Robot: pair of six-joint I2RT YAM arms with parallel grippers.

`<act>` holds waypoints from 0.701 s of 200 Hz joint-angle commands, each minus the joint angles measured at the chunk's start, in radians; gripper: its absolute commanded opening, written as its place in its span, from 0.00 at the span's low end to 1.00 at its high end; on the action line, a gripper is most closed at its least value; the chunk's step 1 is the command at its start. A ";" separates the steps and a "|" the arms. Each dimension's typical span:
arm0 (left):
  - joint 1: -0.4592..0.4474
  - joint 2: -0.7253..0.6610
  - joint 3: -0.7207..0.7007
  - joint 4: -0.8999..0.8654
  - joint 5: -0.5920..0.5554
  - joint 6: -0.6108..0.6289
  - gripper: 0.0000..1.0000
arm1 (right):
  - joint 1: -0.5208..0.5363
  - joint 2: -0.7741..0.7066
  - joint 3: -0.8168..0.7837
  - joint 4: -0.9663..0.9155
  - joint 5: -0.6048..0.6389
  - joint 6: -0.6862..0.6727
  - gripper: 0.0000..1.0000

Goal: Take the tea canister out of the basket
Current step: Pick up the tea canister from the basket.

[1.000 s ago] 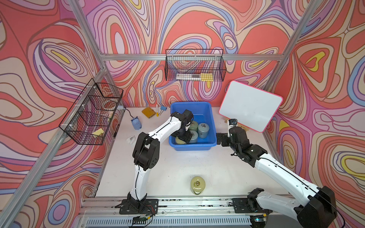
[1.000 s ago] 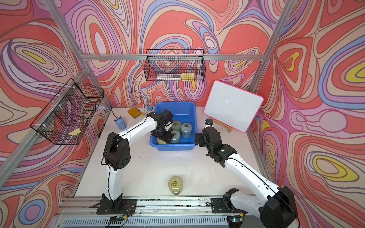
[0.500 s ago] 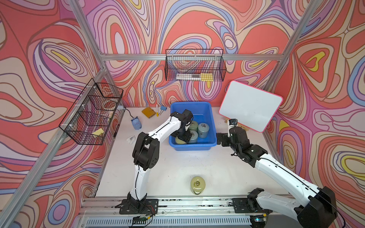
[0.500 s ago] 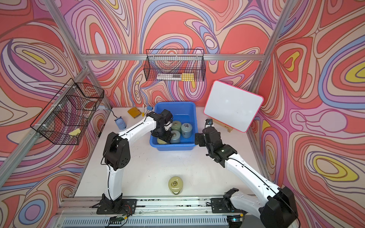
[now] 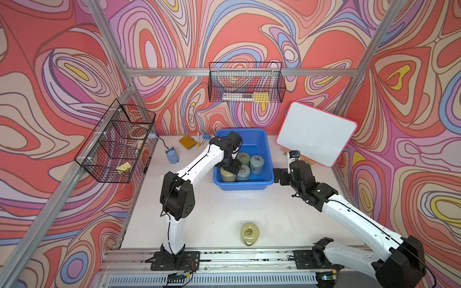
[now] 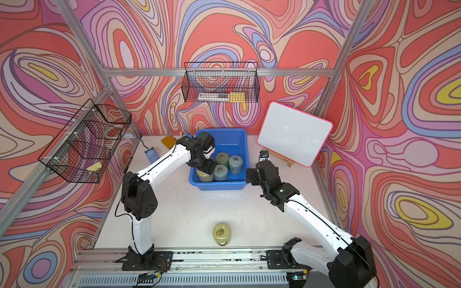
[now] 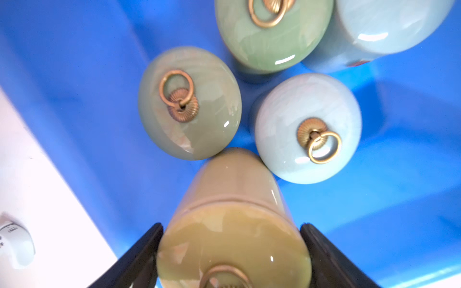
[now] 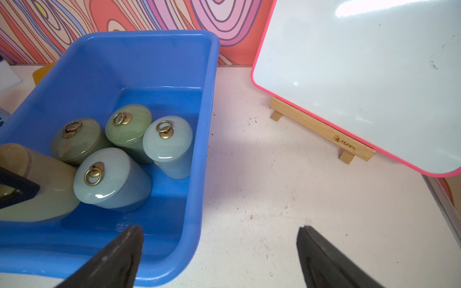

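Olive tea canister in pinch of left tool, inside basket; right tool agape.

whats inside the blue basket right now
The basket holds five lidded tea canisters: two green, two pale blue, and an olive one gripped by the left end effector. In both top views the left arm hides one green canister.

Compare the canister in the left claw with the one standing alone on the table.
The held canister sits inside the basket, gripped by the left claw; the lone canister stands free on the table. The held canister has four others beside it; the lone canister has none. Both have a brass ring on the lid.
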 commanded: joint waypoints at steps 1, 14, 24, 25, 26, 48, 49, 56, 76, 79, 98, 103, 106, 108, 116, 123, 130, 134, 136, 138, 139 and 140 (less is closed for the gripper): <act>-0.004 -0.061 0.057 -0.010 -0.013 -0.011 0.51 | -0.005 -0.025 -0.011 0.019 -0.001 0.002 0.98; -0.006 -0.066 0.068 -0.014 -0.016 -0.011 0.50 | -0.006 -0.027 -0.013 0.019 -0.001 0.002 0.98; -0.005 -0.071 0.076 -0.017 -0.015 -0.012 0.50 | -0.006 -0.028 -0.013 0.018 -0.001 0.003 0.98; -0.005 -0.072 0.077 -0.017 -0.014 -0.013 0.50 | -0.006 -0.027 -0.013 0.018 -0.001 0.003 0.98; -0.006 -0.072 0.078 -0.018 -0.013 -0.013 0.50 | -0.005 -0.028 -0.013 0.018 -0.001 0.003 0.98; -0.007 -0.067 0.104 -0.042 -0.015 -0.011 0.49 | -0.005 -0.029 -0.013 0.019 -0.003 0.003 0.98; -0.007 -0.066 0.106 -0.044 -0.014 -0.010 0.49 | -0.006 -0.029 -0.013 0.019 -0.003 0.003 0.98; -0.009 -0.061 0.117 -0.056 -0.018 -0.010 0.49 | -0.006 -0.031 -0.013 0.019 -0.003 0.003 0.98; -0.010 -0.052 0.146 -0.088 -0.026 -0.005 0.49 | -0.005 -0.031 -0.013 0.019 -0.002 0.002 0.98; -0.010 -0.051 0.150 -0.092 -0.026 -0.004 0.49 | -0.006 -0.031 -0.013 0.018 -0.002 0.003 0.98; -0.010 -0.054 0.165 -0.109 -0.033 -0.002 0.49 | -0.005 -0.032 -0.013 0.018 -0.003 0.003 0.98; -0.011 -0.055 0.167 -0.112 -0.035 -0.002 0.49 | -0.006 -0.032 -0.013 0.018 -0.003 0.002 0.98; -0.010 -0.057 0.168 -0.114 -0.036 -0.002 0.49 | -0.006 -0.032 -0.013 0.018 -0.003 0.003 0.98; -0.011 -0.056 0.170 -0.115 -0.036 -0.003 0.49 | -0.007 -0.032 -0.013 0.019 -0.003 0.003 0.98; -0.010 -0.060 0.175 -0.119 -0.037 -0.002 0.49 | -0.006 -0.033 -0.013 0.020 -0.003 0.003 0.98; -0.012 -0.063 0.179 -0.121 -0.042 -0.002 0.49 | -0.005 -0.033 -0.014 0.020 -0.004 0.002 0.98; -0.012 -0.067 0.184 -0.123 -0.043 -0.002 0.48 | -0.004 -0.033 -0.013 0.020 -0.003 0.002 0.98; -0.012 -0.069 0.186 -0.124 -0.043 -0.002 0.48 | -0.007 -0.033 -0.013 0.020 -0.003 0.002 0.98; -0.012 -0.070 0.188 -0.124 -0.042 -0.002 0.48 | -0.005 -0.033 -0.013 0.019 -0.003 0.003 0.98; -0.012 -0.070 0.189 -0.126 -0.043 -0.002 0.48 | -0.005 -0.033 -0.013 0.019 -0.004 0.002 0.98; -0.012 -0.071 0.190 -0.126 -0.043 -0.002 0.48 | -0.006 -0.033 -0.013 0.019 -0.004 0.003 0.98; -0.013 -0.072 0.191 -0.126 -0.043 -0.003 0.48 | -0.007 -0.033 -0.013 0.020 -0.003 0.003 0.98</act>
